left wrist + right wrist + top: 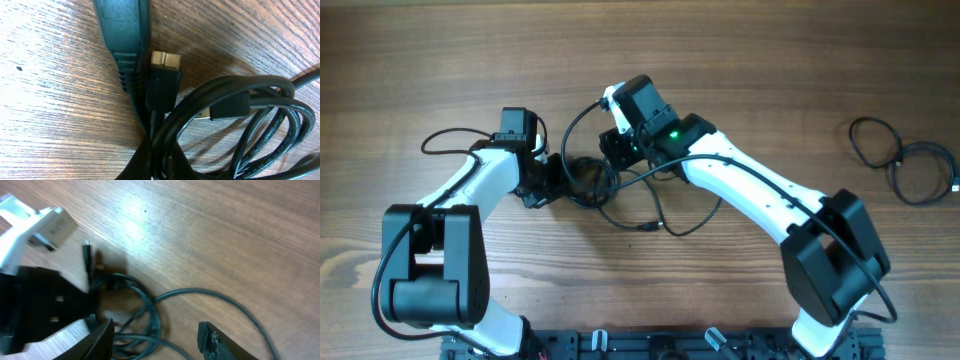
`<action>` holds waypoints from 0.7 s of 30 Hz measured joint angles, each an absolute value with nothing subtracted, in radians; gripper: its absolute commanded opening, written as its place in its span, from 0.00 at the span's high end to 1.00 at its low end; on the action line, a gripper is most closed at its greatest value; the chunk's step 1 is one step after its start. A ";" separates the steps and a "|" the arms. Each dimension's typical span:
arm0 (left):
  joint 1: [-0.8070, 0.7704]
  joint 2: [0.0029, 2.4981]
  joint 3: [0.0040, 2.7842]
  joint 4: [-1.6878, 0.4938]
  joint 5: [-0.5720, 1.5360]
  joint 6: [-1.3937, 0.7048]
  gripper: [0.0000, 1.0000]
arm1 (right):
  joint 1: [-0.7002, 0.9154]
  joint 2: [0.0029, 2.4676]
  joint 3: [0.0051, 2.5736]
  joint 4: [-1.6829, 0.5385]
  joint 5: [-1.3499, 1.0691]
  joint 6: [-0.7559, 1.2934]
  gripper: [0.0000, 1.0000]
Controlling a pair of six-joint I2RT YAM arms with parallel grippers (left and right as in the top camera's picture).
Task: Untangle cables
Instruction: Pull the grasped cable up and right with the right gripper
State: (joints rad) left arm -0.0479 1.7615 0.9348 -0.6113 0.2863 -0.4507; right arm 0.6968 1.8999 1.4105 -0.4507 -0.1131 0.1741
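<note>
Cables (227, 107) pinched in the left tool (556, 181) — right tool (157, 339) spread wide.

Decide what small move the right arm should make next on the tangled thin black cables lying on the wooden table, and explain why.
Probably lower the right gripper and close it on the loose strand curving just ahead of its open jaws. The left gripper is shut on the knotted coil of thin black cables, so a gentle pull away might draw that strand out.

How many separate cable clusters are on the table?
2. One tangled bunch at centre; one loose coil near the right edge. More may hide under the arms.
</note>
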 measured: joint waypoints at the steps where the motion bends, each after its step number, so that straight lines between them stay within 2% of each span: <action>1: -0.048 1.761 0.935 -0.611 0.286 -0.451 0.93 | 0.697 1.913 1.411 -0.447 -0.094 0.120 0.44; 7: -0.048 1.761 0.935 -0.611 0.286 -0.451 0.93 | 0.682 2.023 1.409 -0.466 -0.037 -0.379 0.44; 12: -0.048 1.761 0.935 -0.611 0.286 -0.451 0.92 | 0.595 2.082 1.409 -0.459 -0.110 -0.512 0.45; 14: -0.048 1.761 0.935 -0.611 0.286 -0.451 0.92 | 0.563 2.104 1.409 -0.458 -0.163 -0.548 0.49; 17: -0.048 1.761 0.935 -0.611 0.286 -0.451 0.92 | 0.544 2.126 1.409 -0.446 -0.208 -0.589 0.45; 18: -0.048 1.761 0.935 -0.611 0.286 -0.451 0.92 | 0.544 2.127 1.409 -0.441 -0.211 -0.597 0.48; 19: -0.048 1.761 0.935 -0.611 0.286 -0.451 0.92 | 0.544 2.127 1.409 -0.441 -0.213 -0.600 0.61; 20: -0.048 1.761 0.935 -0.611 0.286 -0.451 0.92 | 0.544 2.127 1.409 -0.447 -0.217 -0.603 0.79; 21: -0.048 1.761 0.935 -0.611 0.286 -0.451 0.92 | 0.544 2.127 1.409 -0.456 -0.224 -0.607 0.88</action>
State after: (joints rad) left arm -0.0479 1.7615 0.9348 -0.6113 0.2859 -0.4511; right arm 0.5442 2.1265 1.4090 -0.4557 -0.2241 -0.6067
